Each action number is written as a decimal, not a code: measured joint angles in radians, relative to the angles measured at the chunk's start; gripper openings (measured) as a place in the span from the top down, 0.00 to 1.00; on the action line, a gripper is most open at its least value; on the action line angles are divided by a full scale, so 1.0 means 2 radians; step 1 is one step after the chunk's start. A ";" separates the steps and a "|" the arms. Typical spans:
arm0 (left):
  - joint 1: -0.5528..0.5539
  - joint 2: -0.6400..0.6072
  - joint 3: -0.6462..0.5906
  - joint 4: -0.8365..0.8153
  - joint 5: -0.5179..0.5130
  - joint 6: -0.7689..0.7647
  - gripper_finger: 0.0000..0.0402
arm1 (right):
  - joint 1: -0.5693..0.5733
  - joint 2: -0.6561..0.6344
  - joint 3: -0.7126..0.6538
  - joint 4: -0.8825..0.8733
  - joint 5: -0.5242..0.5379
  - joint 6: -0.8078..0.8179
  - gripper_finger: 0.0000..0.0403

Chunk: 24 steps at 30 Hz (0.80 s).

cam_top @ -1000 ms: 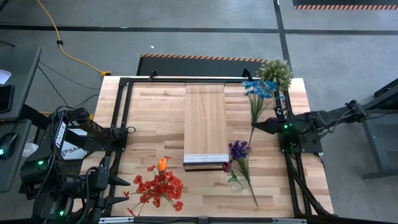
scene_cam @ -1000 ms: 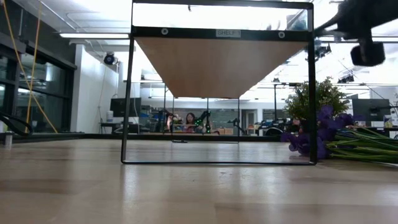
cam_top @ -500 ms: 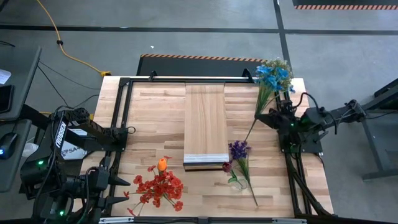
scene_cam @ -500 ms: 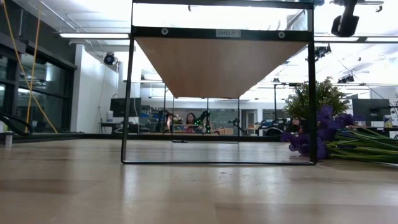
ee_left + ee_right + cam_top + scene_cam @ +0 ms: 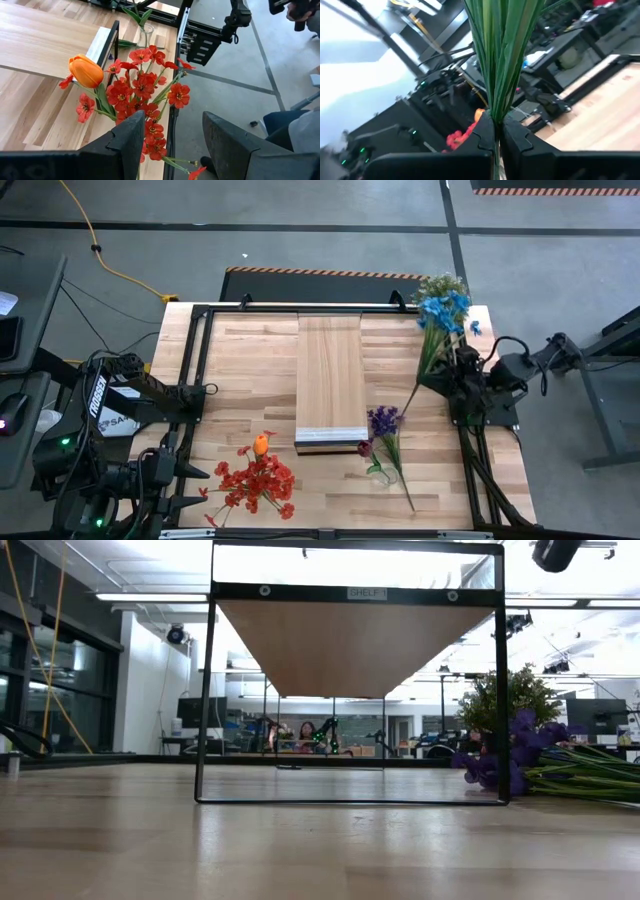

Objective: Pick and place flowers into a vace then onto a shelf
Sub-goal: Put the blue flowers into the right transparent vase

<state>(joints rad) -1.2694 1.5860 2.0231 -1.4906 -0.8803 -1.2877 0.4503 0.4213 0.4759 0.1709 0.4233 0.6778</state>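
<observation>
My left gripper (image 5: 195, 472) is by the table's near left corner, part open beside a bunch of red flowers with one orange tulip (image 5: 256, 478) (image 5: 137, 92). My right gripper (image 5: 437, 377) (image 5: 496, 127) is shut on the blue flowers (image 5: 441, 308) near the right edge; a dark part of that arm shows at the top of the low view (image 5: 555, 552). Purple flowers (image 5: 383, 420) (image 5: 510, 762) lie on the table beside a clear glass vase (image 5: 378, 472) (image 5: 145, 34). The shelf (image 5: 330, 380) (image 5: 350, 640) stands mid-table. My left gripper has nothing between its two fingers, which slant downward. The red heads stick out beyond the fingertips, not lifted by the gripper. My right gripper pinches the bundle of green stems (image 5: 496, 107) of the blue flowers between its shut fingers. The fingers lie across the stems. The heads stand out past the gripper toward the far edge; the short stem ends (image 5: 408, 402) stick out the other way.
A bushy pale-green potted plant (image 5: 447, 288) (image 5: 505, 700) stands at the far right corner, just behind the blue heads. A dark maroon flower (image 5: 365, 448) lies by the shelf's near end. Black frame rails (image 5: 200, 360) run along the table's sides.
My right gripper has risen and drawn back toward the table's right edge, rolling its wrist. The blue flowers have swung with it, their heads going toward the far right corner in front of the potted plant. In the low view the gripper has climbed nearly out of the picture.
</observation>
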 joint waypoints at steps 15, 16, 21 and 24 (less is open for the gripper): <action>0.000 0.000 0.000 0.000 0.000 0.000 0.42 | 0.095 0.073 0.000 0.090 -0.002 -0.082 1.00; 0.000 0.000 0.000 0.000 0.000 0.000 0.42 | 0.102 0.079 0.000 0.100 -0.002 -0.089 1.00; 0.000 0.000 0.000 0.000 0.000 0.000 0.42 | 0.142 0.104 0.000 0.132 0.018 -0.122 1.00; 0.000 0.000 0.000 0.000 0.000 -0.002 0.42 | 0.172 0.118 0.000 0.129 0.055 -0.123 1.00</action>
<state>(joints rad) -1.2694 1.5860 2.0228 -1.4906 -0.8810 -1.2907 0.7936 0.6575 0.4759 0.4283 0.5334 0.4320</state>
